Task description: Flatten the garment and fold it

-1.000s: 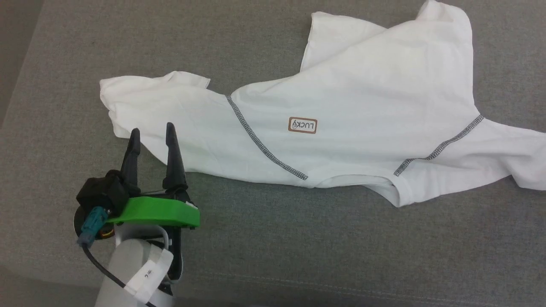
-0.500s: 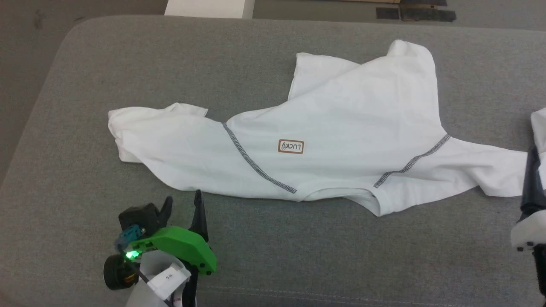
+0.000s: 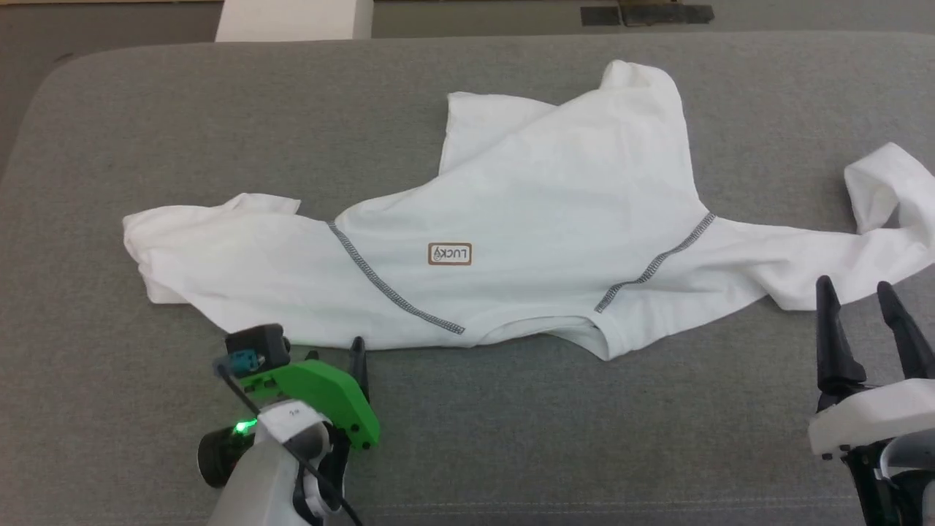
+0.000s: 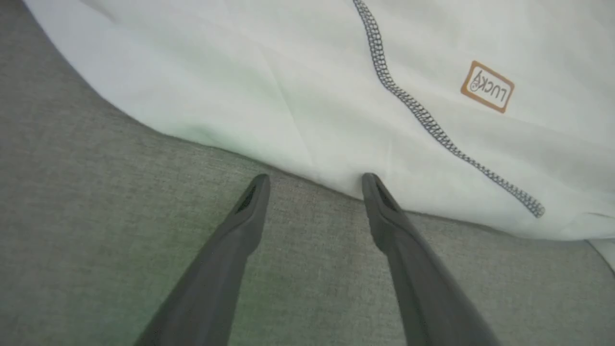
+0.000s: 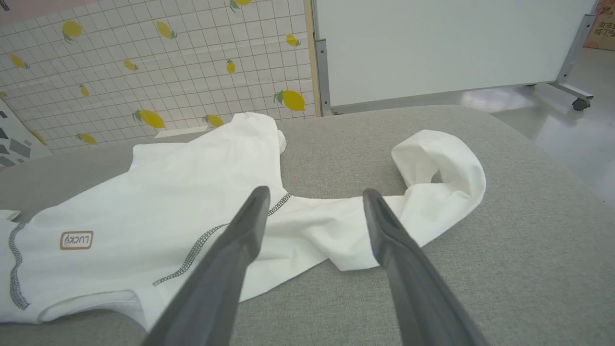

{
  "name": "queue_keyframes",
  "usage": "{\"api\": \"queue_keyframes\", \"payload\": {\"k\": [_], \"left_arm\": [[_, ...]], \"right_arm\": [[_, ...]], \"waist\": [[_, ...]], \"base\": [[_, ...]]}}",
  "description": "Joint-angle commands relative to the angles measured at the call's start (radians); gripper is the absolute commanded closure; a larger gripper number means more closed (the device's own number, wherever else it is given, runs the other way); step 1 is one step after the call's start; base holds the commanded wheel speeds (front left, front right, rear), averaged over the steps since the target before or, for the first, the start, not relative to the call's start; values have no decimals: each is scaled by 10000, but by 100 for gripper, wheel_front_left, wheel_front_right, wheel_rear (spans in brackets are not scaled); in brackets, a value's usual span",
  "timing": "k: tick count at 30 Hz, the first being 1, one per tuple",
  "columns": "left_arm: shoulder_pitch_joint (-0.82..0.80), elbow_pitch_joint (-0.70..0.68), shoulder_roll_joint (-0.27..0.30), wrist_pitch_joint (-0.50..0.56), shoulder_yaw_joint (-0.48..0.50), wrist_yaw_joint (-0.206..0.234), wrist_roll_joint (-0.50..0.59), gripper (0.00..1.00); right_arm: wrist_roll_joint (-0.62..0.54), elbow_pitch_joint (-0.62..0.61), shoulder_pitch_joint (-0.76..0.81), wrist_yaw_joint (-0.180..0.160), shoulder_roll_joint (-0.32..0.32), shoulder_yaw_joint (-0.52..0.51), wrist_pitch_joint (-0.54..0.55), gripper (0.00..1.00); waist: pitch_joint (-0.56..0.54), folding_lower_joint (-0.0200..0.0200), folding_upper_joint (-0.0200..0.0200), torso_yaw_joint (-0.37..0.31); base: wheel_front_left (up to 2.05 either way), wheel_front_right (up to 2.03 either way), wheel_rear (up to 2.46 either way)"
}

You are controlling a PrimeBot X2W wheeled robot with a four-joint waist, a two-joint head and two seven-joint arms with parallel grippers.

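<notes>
Logo patch (image 3: pixel 449 253) on garment (image 3: pixel 555 190) — "LUCKY".

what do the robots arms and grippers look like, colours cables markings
Left gripper: two long dark tapered fingers, bright green housing with a lit green light, teal connector and black cable, pale grey forearm with a white label. Right gripper: same dark fingers, white housing.

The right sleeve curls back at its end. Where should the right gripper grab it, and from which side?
Probably the cuff, where the sleeve curls back into a raised loop: its lifted edge can be pinched. Come from the near side, over the fold; the open right gripper stands just before it.
</notes>
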Motion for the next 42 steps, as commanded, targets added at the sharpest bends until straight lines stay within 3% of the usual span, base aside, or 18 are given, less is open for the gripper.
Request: {"api": "queue_keyframes", "payload": {"k": [1, 9, 10, 12, 13, 18, 27, 33, 42], "left_arm": [[-249, 119, -16, 38, 11, 61, -104, 0], [-676, 733, 94, 459, 156, 365, -266, 0], [-662, 734, 126, 437, 199, 423, -265, 9], [-620, 684, 210, 331, 255, 468, -246, 93], [-581, 647, 251, 312, 227, 420, -235, 100], [-304, 273, 328, 203, 67, 225, -212, 100], [534, -1146, 469, -554, 440, 456, -286, 100], [790, -1854, 510, -438, 326, 492, -284, 100], [516, -2168, 427, -404, 22, 438, -279, 100]], "right_arm": [[83, 29, -128, -15, 10, 72, -68, 0], [184, 159, -249, -15, 11, 393, -116, 0], [208, 182, -247, -15, 11, 409, -124, 0], [250, 245, -226, -15, 12, 451, -110, 0], [255, 286, -208, -15, 12, 472, -72, 0], [179, 396, -141, -15, 12, 390, 54, 0], [339, 990, -71, -15, 12, -354, 928, 0], [704, 1939, -494, -15, 12, -183, 1898, 0], [849, 3931, -2268, -15, 12, 219, 2384, 0]], "waist": [[163, 1, 0, -203], [357, 1, 0, -539], [360, 1, 0, -552], [361, 1, 0, -561], [358, 1, 0, -551], [295, 1, 0, -442], [208, 1, 0, -82], [328, 1, 0, 195], [860, 1, 0, 474]], "base": [[0, 0, 0], [0, 0, 0], [0, 0, 0], [0, 0, 0], [0, 0, 0], [0, 0, 0], [0, 0, 0], [0, 0, 0], [0, 0, 0]]}}
